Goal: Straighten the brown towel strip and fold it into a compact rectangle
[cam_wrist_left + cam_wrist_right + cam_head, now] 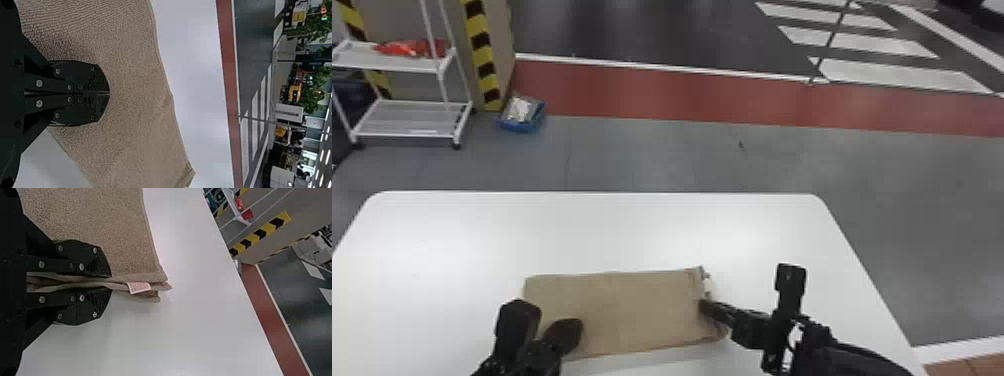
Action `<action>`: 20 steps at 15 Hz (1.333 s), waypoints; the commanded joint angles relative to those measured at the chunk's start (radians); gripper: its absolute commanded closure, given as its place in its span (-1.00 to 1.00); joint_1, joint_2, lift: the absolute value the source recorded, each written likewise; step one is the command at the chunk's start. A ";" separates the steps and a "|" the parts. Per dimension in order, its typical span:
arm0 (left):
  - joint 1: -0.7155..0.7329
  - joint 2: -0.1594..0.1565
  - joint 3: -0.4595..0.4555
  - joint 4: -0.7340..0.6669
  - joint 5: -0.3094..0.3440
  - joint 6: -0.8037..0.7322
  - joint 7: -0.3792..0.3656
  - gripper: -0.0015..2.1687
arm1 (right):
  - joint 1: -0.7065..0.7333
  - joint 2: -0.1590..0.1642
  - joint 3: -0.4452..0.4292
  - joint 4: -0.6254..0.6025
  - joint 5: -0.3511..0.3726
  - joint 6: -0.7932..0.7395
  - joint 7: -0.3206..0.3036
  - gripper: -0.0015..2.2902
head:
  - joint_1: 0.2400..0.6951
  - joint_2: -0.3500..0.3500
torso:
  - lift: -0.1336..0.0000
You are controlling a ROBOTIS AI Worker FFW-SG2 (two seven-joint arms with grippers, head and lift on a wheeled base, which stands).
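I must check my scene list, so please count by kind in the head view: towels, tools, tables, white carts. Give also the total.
Towel: 1
Tools, left tool and right tool: 2
Table: 1
White cart: 1
Total: 5

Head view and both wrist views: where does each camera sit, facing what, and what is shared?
Head view: robot's head, forward and down at table and towel; left arm, right arm show.
Left wrist view: left wrist, along the shut left gripper over the towel.
Right wrist view: right wrist, along the right gripper clamping the towel.
All share the towel.
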 commanded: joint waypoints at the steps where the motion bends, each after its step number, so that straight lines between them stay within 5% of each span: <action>1: -0.003 -0.008 -0.005 0.020 -0.015 0.000 0.002 0.59 | 0.002 -0.001 -0.003 -0.010 -0.011 0.021 0.019 0.08 | 1.00 -0.60 | 1.00; 10: -0.006 -0.027 -0.019 0.042 -0.021 -0.012 0.006 0.59 | 0.067 0.000 0.008 -0.217 -0.187 0.095 0.060 0.13 | 1.00 -0.55 | 1.00; 14: -0.009 -0.039 -0.039 0.052 -0.001 -0.037 -0.012 0.59 | 0.064 0.013 0.122 -0.249 -0.232 0.104 0.033 0.13 | 1.00 -0.45 | 1.00; 20: 0.176 0.038 0.165 -0.242 0.052 0.009 -0.095 0.59 | 0.072 0.025 0.129 -0.293 -0.233 0.113 -0.001 0.13 | 1.00 -0.22 | 1.00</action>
